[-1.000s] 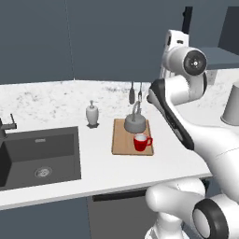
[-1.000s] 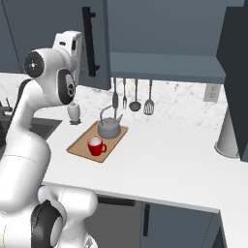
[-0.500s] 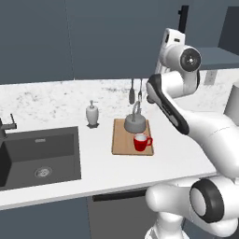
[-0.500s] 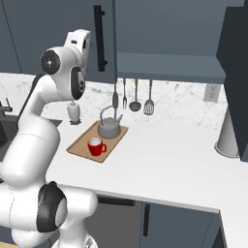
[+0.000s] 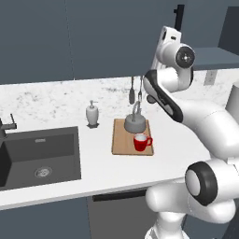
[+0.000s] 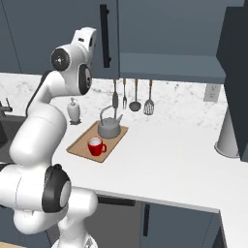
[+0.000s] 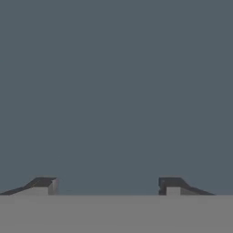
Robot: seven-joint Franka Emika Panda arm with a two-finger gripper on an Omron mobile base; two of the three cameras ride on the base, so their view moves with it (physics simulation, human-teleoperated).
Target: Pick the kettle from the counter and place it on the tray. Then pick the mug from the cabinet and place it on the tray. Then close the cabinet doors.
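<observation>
Near the middle of both base views, the squat grey metal kettle (image 5: 136, 121) and the small bright red mug (image 5: 140, 142) already stand on the flat light-brown wooden tray (image 5: 120, 142) — two steps look done. What remains is closing the dark slate-blue cabinet doors (image 6: 107, 36); one with a black bar handle sits at the upper left of the right base view, just beside the arm's hand. The gripper (image 7: 107, 184) faces a plain slate-blue surface — fingertips set wide apart, holding nothing.

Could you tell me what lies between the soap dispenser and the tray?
Only bare white counter separates the soap dispenser from the tray, seen in the left base view.
</observation>
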